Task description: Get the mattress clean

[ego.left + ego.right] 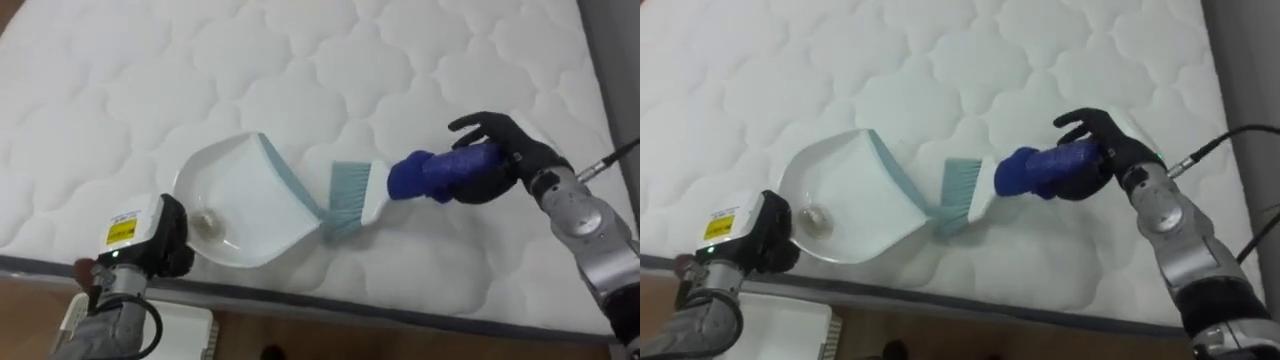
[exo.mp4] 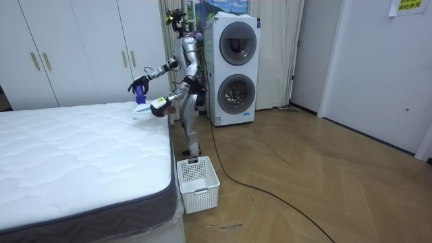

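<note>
One bed (image 1: 300,60), with one white quilted mattress. One dustpan (image 1: 240,195). One brush (image 1: 350,192) with a blue handle. One small bit of debris (image 1: 208,221), counted inside the dustpan. Two robot hands: one left robot hand (image 1: 168,242) and one right robot hand (image 1: 522,155). In the room view, one white basket (image 2: 198,182) and two washing machines (image 2: 233,44) (image 2: 233,91), stacked as one pair.

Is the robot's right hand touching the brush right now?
Touching. The left eye view shows the right hand with its fingers spread and the blue handle of the brush against its palm.
</note>
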Tool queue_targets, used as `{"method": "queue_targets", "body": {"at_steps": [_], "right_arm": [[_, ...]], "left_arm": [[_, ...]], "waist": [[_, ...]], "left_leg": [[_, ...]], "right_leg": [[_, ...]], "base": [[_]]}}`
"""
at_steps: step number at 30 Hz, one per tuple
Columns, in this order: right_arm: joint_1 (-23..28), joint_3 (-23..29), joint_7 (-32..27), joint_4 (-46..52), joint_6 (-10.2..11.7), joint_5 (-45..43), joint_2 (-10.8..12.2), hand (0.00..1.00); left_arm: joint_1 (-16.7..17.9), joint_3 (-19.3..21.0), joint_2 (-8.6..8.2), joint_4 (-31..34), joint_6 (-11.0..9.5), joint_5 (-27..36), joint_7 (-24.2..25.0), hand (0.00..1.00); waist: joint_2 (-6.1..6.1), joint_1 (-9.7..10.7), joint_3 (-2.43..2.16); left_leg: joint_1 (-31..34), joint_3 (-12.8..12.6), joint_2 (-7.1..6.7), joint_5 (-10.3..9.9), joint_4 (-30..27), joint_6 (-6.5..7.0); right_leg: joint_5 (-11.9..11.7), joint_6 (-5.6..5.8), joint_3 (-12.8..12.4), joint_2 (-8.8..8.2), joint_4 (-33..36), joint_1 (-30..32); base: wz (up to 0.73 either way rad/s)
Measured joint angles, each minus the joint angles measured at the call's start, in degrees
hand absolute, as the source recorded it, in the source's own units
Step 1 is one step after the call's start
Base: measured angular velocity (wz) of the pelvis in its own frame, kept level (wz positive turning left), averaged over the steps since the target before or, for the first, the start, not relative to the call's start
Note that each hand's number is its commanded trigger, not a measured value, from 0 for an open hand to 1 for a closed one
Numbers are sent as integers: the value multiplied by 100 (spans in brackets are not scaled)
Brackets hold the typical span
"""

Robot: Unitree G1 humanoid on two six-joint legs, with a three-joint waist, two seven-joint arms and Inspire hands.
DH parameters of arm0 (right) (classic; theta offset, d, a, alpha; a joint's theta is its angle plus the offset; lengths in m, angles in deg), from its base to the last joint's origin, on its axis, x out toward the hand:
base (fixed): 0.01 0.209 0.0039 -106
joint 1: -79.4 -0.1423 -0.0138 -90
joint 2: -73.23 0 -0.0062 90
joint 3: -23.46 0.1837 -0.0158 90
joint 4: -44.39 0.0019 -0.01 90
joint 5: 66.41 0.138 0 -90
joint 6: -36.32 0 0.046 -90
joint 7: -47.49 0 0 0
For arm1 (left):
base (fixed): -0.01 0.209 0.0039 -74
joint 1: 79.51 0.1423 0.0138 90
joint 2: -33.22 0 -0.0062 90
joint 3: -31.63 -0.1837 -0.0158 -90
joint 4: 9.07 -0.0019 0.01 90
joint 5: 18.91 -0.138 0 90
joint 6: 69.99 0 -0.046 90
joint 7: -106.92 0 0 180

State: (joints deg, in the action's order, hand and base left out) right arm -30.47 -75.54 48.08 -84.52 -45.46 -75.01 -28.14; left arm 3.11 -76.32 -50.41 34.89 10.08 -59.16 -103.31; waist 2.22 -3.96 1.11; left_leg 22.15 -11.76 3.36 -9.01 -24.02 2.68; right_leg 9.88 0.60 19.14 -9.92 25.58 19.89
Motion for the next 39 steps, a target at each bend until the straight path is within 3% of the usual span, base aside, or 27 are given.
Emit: {"method": "queue_targets", "body": {"at_steps": [1,7,14,17,19,20,21,23,25,27,30,35,37,39], "right_arm": [[104,68,-79,0,4,124,48,0],[382,281,-447,2,31,691,207,0],[577,452,-866,179,123,1183,342,0],[789,553,-1058,485,120,1373,362,0],[1125,616,-1237,852,140,1537,419,0],[1216,640,-1280,891,179,1552,442,0],[1372,726,-1326,999,196,1648,495,0],[1566,879,-1434,1209,207,1759,519,0],[1602,948,-1520,1319,238,1942,518,0],[1602,1026,-1571,1386,238,2027,518,0],[1609,1027,-1642,1649,238,2228,516,0],[1626,1023,-1795,1768,282,2389,527,0],[1644,1049,-1933,1747,282,2387,532,0],[1669,1052,-2120,1709,287,2389,536,0]], "left_arm": [[106,39,-21,85,-3,0,9,100],[282,557,-132,364,-9,11,63,100],[547,715,-169,820,-47,9,55,100],[659,722,-168,1105,-44,20,70,100],[827,734,-160,1408,-52,11,74,100],[865,734,-156,1476,-52,10,74,100],[955,734,-152,1607,-61,10,74,100],[979,746,-151,1690,-108,10,73,100],[998,804,-149,1695,-112,13,72,100],[1036,827,-151,1695,-115,13,72,100],[1254,888,-153,1700,-113,13,72,100],[1479,907,-320,1721,-113,8,72,100],[1461,1001,-396,1721,-113,18,75,100],[1404,1040,-398,1723,-113,81,79,100]], "waist": [[-39,4,-25],[-55,73,-36],[-75,69,-35],[-87,99,-41],[-113,379,-68],[-105,439,-75],[-114,529,-103],[-120,536,-110],[-120,532,-112],[-111,513,-114],[-82,426,-133],[-21,177,-129],[11,128,-114],[69,-2,-99]], "left_leg": [[-124,-10,-17,2,103,-1],[-500,-17,-86,6,391,-10],[-886,44,-170,3,683,-15],[-947,197,-245,5,738,-12],[-1019,639,-400,11,745,-3],[-1055,764,-414,16,746,3],[-1102,964,-473,21,727,6],[-1130,1138,-558,38,703,12],[-1149,1351,-682,77,725,-7],[-1170,1467,-708,133,781,-36],[-1140,1634,-673,172,780,-103],[-1006,1877,-667,230,670,-192],[-875,2259,-720,293,568,-275],[-821,2547,-734,415,605,-378]], "right_leg": [[-16,25,0,10,-108,-123],[-47,88,81,22,-399,-521],[-53,163,144,15,-604,-905],[-25,208,135,-3,-612,-1032],[22,283,123,1,-700,-1356],[47,321,89,-2,-723,-1453],[57,338,-44,23,-824,-1618],[84,384,-199,46,-989,-1786],[124,449,-182,53,-1175,-1980],[136,468,-201,77,-1222,-2065],[139,462,-180,176,-1304,-2131],[203,364,-33,267,-1292,-2192],[287,223,92,339,-1162,-2180],[377,74,56,449,-1021,-2090]], "base": [[0],[2],[7],[32],[89],[102],[86],[61],[46],[47],[30],[31],[75],[81]]}}
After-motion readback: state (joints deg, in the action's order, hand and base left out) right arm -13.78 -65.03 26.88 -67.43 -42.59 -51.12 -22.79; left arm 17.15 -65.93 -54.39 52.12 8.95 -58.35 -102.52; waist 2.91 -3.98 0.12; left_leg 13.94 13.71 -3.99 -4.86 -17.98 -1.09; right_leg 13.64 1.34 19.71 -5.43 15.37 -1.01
